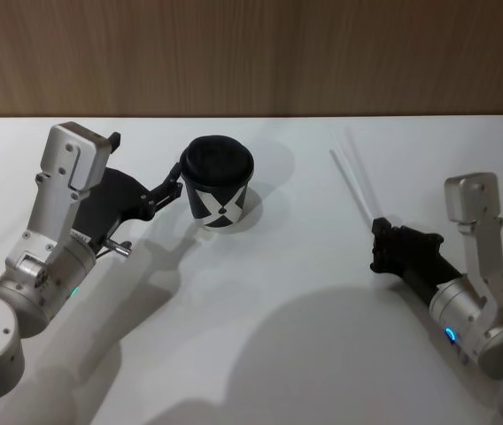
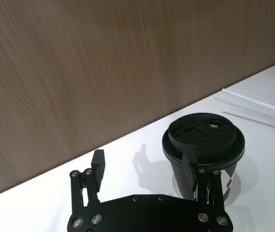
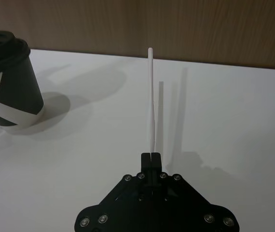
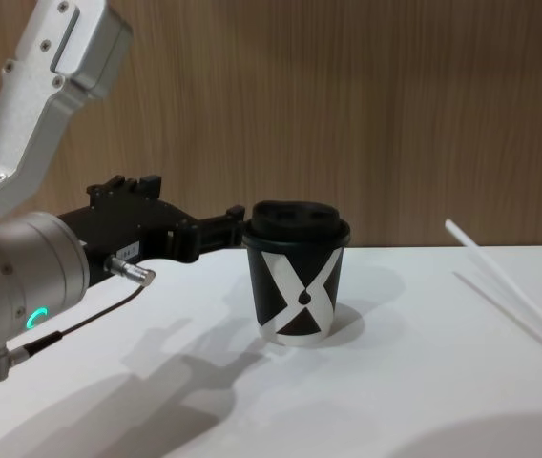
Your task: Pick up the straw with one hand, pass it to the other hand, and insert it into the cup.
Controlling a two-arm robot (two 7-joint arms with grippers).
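The right tool (image 3: 151, 155) was clamped on the bottom end of the straw (image 3: 150, 96). The straw stood clear of the tabletop (image 1: 260, 310) and leaned up and away toward the wood wall, to the right of the cup (image 1: 219, 190) and well apart from it. The left tool (image 2: 143, 162) had its fingers spread. One lay right against the cup's side below the lid (image 2: 203, 133) (whether pressing it or just beside it, I could not tell), and the other was out in open air.

With the straw lifted, the handover appeared to be the step due. To do it well, the left tool should back off the cup without nudging it. It should then meet the straw across its middle, leaving a long free end for the lid. The right tool ought to hold until the left has closed squarely on the thin, flimsy-looking stick, since a skewed pinch could bend it.
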